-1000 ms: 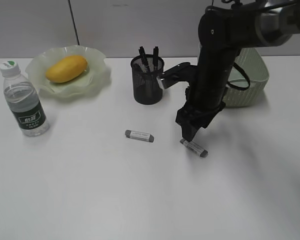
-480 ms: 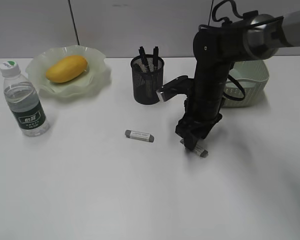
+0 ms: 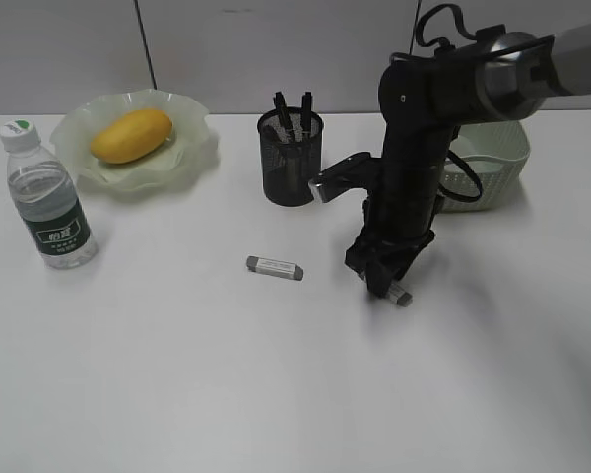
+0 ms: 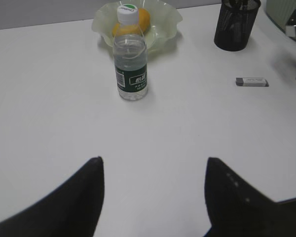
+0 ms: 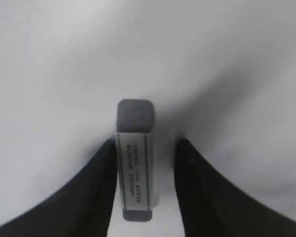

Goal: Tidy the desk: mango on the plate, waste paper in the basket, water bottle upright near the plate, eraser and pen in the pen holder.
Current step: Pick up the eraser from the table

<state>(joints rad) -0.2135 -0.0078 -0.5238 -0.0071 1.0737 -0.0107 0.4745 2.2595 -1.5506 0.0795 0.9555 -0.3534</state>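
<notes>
Two fingers of the right end effector (image 5: 144, 182) straddle an eraser (image 5: 134, 160), part-spread, seemingly touching one side.

Desk (image 3: 177, 374) plain white. Mango (image 3: 130, 135) yellow-orange. Plate (image 3: 192, 148) pale green, translucent. Bottle (image 3: 49, 197) clear w/ white cap, dk green label, white chars. Pen holder (image 3: 291, 158) black mesh. Basket (image 3: 497, 163) pale green, woven-look. Both erasers (image 3: 274, 267) (image 5: 134, 160): grey ends, white printed sleeve. Arm (image 3: 414, 168) black.

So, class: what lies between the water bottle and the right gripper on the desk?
A grey eraser; the exterior view shows it between water bottle and right gripper.
</notes>
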